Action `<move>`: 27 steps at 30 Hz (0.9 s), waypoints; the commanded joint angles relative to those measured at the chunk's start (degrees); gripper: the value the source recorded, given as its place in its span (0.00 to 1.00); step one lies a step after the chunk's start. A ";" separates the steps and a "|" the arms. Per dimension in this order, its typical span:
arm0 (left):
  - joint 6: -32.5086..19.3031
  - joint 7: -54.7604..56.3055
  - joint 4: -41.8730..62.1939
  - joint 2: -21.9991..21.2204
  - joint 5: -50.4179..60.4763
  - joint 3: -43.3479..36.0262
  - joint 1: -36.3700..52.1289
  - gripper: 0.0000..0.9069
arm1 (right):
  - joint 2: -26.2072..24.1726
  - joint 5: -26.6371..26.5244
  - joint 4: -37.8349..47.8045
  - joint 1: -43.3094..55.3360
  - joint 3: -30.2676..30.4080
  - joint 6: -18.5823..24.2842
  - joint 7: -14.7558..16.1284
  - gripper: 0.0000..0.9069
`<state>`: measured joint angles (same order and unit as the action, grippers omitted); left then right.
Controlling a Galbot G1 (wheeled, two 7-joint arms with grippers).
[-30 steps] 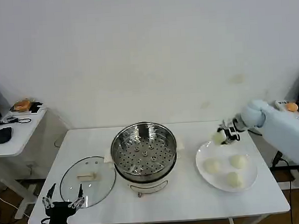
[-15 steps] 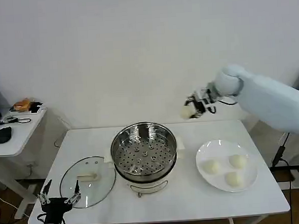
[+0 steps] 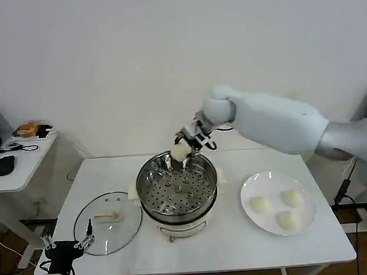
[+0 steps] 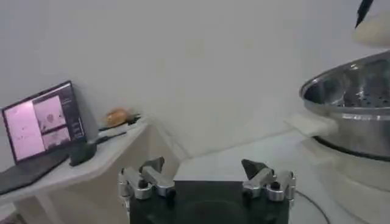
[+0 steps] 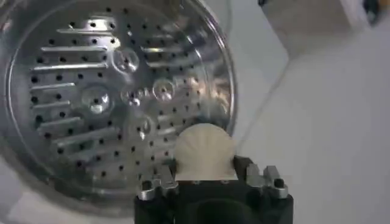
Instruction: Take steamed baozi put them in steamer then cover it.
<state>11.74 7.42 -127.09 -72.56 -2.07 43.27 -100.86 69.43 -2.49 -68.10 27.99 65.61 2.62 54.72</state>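
Observation:
My right gripper (image 3: 183, 149) is shut on a cream-white baozi (image 3: 180, 151) and holds it above the far rim of the steamer (image 3: 176, 186). In the right wrist view the baozi (image 5: 204, 152) sits between the fingers, over the edge of the steamer's perforated floor (image 5: 109, 97), which holds nothing. Three more baozi (image 3: 259, 204) lie on the white plate (image 3: 308, 220) to the right. The glass cover (image 3: 107, 222) with its beige handle lies flat on the table left of the steamer. My left gripper (image 3: 67, 245) hangs open at the table's front left corner, its fingers (image 4: 152, 173) spread wide.
A side table (image 3: 17, 161) with a mouse and small items stands at the left, and a laptop (image 4: 42, 122) sits on it. The white table (image 3: 227, 247) has free room in front of the steamer and the plate.
My right arm swung left from the plate, lifting a baozi up and across to above the steamer's far rim. The left gripper drifted slightly left and up.

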 commanded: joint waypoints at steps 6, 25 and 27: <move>-0.02 -0.07 0.71 -0.03 -0.03 0.42 0.32 1.00 | 9.01 10.99 8.58 -1.56 5.63 13.25 -0.71 0.69; 0.11 -0.01 0.78 -0.07 0.09 0.38 0.68 1.00 | 13.08 18.63 15.66 -6.34 3.04 20.63 -2.77 0.70; 0.11 -0.01 0.75 -0.02 0.08 0.41 0.66 1.00 | 13.10 18.67 15.68 -6.31 3.11 20.79 -2.83 0.88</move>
<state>11.88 7.41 -126.36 -72.70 -2.01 43.66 -100.19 81.18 13.80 -54.52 22.60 68.77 20.90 52.09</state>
